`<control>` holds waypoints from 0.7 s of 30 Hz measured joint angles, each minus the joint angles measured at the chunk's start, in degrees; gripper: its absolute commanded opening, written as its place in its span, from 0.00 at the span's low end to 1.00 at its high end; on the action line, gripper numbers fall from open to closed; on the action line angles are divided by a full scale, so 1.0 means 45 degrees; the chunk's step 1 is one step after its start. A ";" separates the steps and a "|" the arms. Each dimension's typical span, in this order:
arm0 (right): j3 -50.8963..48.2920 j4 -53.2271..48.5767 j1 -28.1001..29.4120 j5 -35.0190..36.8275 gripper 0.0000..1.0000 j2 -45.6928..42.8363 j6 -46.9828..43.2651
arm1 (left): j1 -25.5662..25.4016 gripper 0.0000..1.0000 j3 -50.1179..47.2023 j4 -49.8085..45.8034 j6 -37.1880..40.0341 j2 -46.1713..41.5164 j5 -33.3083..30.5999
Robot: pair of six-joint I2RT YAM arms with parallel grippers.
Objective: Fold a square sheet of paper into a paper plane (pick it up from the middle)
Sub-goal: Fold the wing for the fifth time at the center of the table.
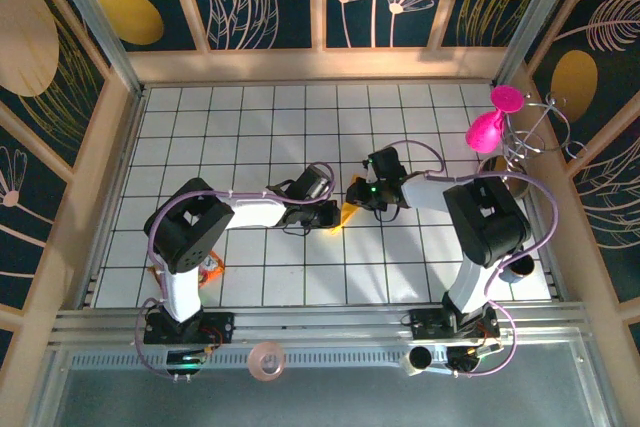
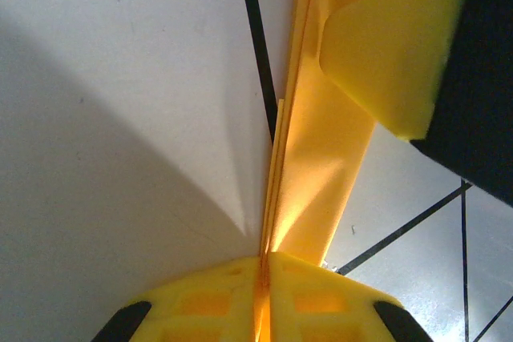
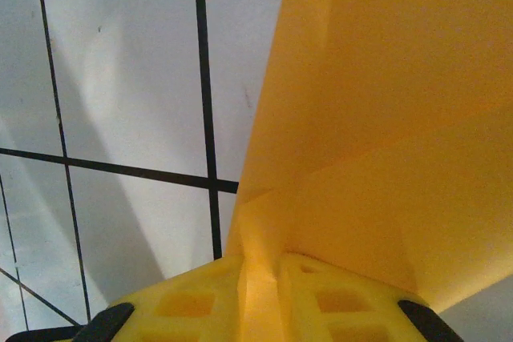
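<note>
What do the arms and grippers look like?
The left arm and right arm: black joint housings, white links, black bases, a lilac cable looping along each. The left gripper and right gripper: yellow plastic fingers with square recesses, black at the outer corners. A green light glows near the right wrist.

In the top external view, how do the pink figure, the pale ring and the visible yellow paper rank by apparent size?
1. pink figure
2. pale ring
3. yellow paper, which is partly covered
</note>
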 measured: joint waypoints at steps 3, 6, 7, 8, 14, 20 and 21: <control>0.0185 -0.0078 0.0029 0.0044 0.17 0.0170 -0.0044 | 0.0000 0.14 0.0000 -0.0005 0.0044 -0.0087 -0.0005; 0.0335 -0.0141 0.0029 0.0034 0.16 0.0301 -0.0097 | -0.0024 0.17 0.0000 -0.0029 0.0155 -0.0185 -0.0053; 0.0359 -0.0170 0.0029 0.0034 0.15 0.0325 -0.0151 | -0.0039 0.18 0.0000 -0.0053 0.0194 -0.0233 -0.0165; 0.0384 -0.0194 0.0029 0.0019 0.15 0.0340 -0.0199 | -0.0097 0.18 0.0010 -0.0102 0.0238 -0.0291 -0.0316; 0.0413 -0.0228 0.0029 0.0010 0.10 0.0374 -0.0296 | -0.0078 0.15 0.0053 -0.0476 0.0495 -0.0767 -0.1491; 0.0413 -0.0219 0.0024 -0.0024 0.07 0.0384 -0.0335 | 0.0024 0.08 0.0053 0.0311 0.0520 -0.1005 -0.1088; 0.0413 -0.0214 0.0024 -0.0044 0.07 0.0384 -0.0340 | 0.0024 0.07 0.0058 0.0461 0.0520 -0.1005 -0.0933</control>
